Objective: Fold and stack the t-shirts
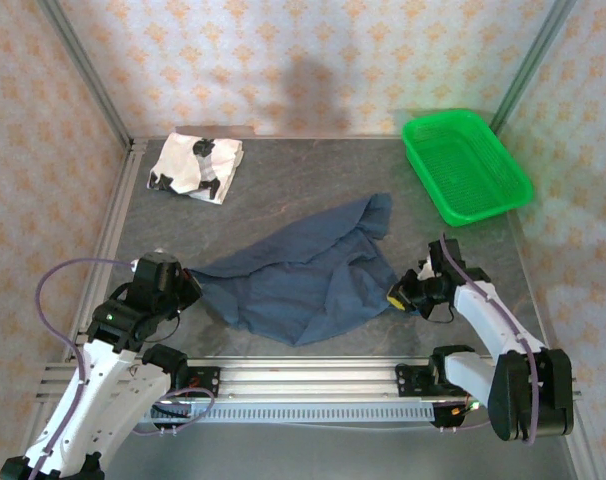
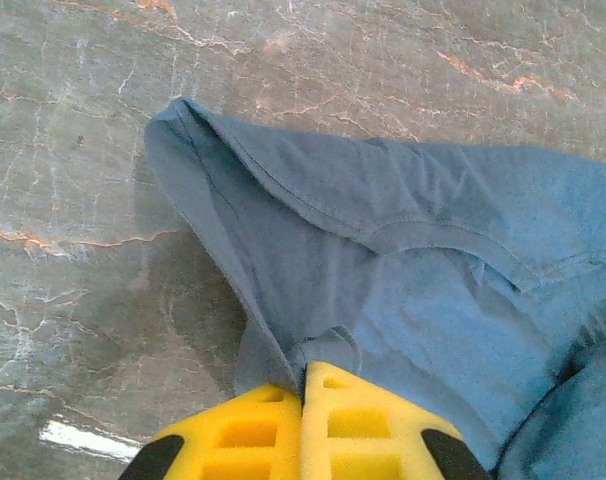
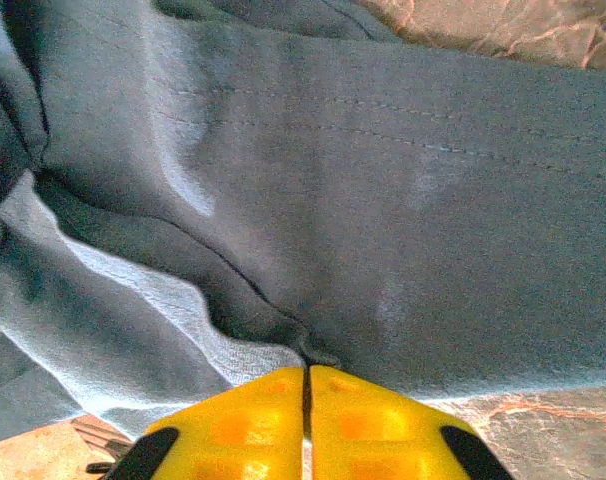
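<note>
The navy t-shirt [image 1: 303, 275] is spread, rumpled and unfolded, over the middle of the table [image 1: 313, 180], somewhat nearer the near edge than the far one. Its long axis is laid roughly left to right, along the near edge, with one lobe drawn up toward the far right corner.

At its left tip the cloth is pinched by the left gripper [image 1: 188, 285]. In the left wrist view the yellow pads are seen pressed together on a bunched fold, and a hemmed edge is seen running away from them. At its right side the cloth is clamped by the right gripper [image 1: 395, 295]. In the right wrist view the jaws are closed on a seam, with stitched fabric stretched beyond them.

The shirt is thus held at both ends, and it lies between the two grippers, each nearest its own end. The coming move is judged to depend on this line: a pull apart along it would be needed before the cloth could be flattened.

The white t-shirt [image 1: 196, 165] is set, folded compactly, in the far left corner, well apart. A green basket [image 1: 427, 178] is seen in the far right corner.
</note>
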